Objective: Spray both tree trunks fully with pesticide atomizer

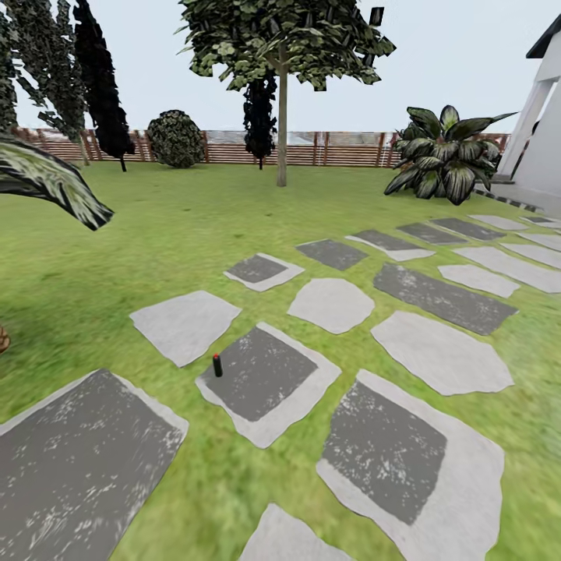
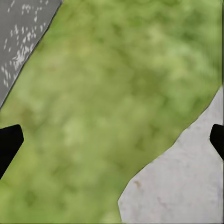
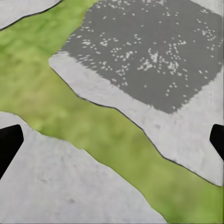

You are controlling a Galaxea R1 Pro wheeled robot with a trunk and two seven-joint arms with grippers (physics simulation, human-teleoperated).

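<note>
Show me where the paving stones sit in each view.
Head view: paving stones cross the grass, lower left to far right.
Left wrist view: two slabs flank a grass band.
Right wrist view: slabs split by a grass strip.
Shared landmark: the grass.

A small dark red-capped canister (image 1: 217, 365) is stood on a grey paving slab (image 1: 269, 382); a bare-trunked tree (image 1: 281, 117) is set far behind, before the slatted wooden fence (image 1: 343, 149).
</note>
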